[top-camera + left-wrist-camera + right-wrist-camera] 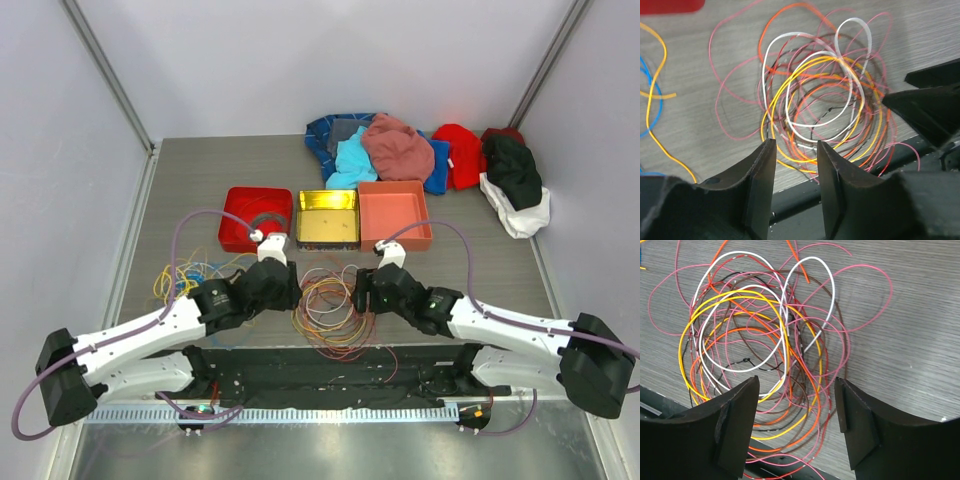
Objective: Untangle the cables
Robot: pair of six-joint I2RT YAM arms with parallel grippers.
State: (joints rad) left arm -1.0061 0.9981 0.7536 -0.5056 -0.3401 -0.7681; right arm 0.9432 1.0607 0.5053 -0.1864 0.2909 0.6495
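My left fingers stand partly open and my right fingers wider, with nothing gripped in either. Just past both, the cables lie in a looped tangle on the desk, with loose strands off to the left. Beyond are a red tray, a yellow tray, an orange tray, then clothes.

Thin multicoloured cables in one flat, tangled, looped heap
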